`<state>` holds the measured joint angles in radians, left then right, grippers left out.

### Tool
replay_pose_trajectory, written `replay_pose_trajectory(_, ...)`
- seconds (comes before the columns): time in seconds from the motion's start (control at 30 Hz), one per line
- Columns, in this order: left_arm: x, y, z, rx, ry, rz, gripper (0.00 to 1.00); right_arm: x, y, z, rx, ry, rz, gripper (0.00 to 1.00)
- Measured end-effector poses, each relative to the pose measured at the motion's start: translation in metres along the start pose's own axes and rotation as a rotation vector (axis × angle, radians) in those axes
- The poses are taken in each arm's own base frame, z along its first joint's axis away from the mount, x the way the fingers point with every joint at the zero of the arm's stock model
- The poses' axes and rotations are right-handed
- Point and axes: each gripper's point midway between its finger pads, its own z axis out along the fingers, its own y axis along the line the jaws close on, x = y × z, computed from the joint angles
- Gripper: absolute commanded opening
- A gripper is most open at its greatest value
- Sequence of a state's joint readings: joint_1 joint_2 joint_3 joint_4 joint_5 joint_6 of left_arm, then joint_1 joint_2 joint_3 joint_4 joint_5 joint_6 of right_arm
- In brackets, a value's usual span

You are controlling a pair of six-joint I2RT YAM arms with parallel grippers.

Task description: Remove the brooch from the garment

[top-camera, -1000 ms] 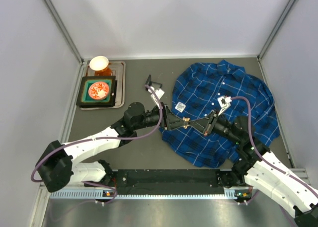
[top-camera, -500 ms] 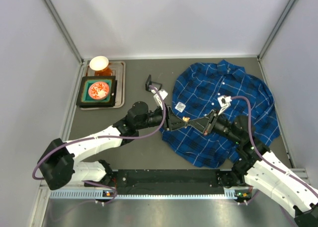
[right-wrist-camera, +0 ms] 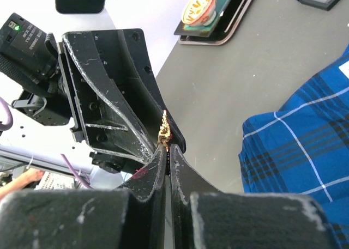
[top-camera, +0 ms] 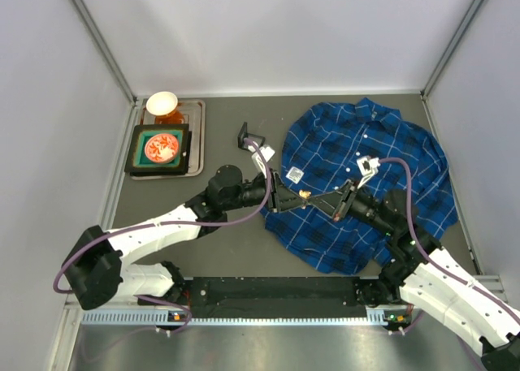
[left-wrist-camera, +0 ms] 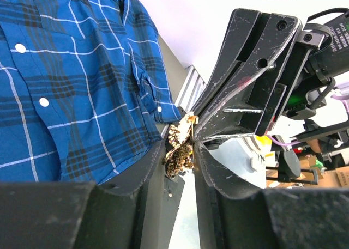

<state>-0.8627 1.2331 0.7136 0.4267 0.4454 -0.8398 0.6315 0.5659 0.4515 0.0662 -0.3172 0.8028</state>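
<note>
Jaws of the right gripper (right-wrist-camera: 166, 149) pinch the brooch (right-wrist-camera: 163, 130); those of the left gripper (left-wrist-camera: 182, 161) stand spread around it, above the garment (top-camera: 370, 144).

Bright, diffuse light is falling evenly across the bench (top-camera: 236, 111), shadows are lying soft and faint, and the near jaws are blurring in both wrist views against a washed-out white background.
</note>
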Motion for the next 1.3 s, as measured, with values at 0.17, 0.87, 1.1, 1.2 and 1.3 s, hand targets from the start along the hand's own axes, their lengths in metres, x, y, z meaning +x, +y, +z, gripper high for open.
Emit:
replay_pose_trajectory(0.17,-0.001,-0.004,0.000,0.016,0.002,-0.010,0.27,0.001,0.001,-0.001,-0.023,-0.010,-0.019,0.00)
replay_pose_trajectory(0.87,0.005,-0.013,-0.001,0.077,0.066,-0.034,0.16,0.005,0.004,-0.002,-0.068,0.022,-0.178,0.00)
replay_pose_trajectory(1.1,0.004,-0.017,-0.002,0.091,0.066,-0.035,0.15,0.003,0.007,-0.003,-0.082,0.017,-0.216,0.00)
replay_pose_trajectory(1.2,0.005,-0.019,-0.002,0.103,0.075,-0.033,0.15,0.003,0.008,-0.004,-0.091,0.021,-0.235,0.00)
replay_pose_trajectory(1.3,0.007,-0.019,-0.003,0.106,0.088,-0.035,0.15,0.005,0.009,-0.005,-0.103,0.031,-0.262,0.00)
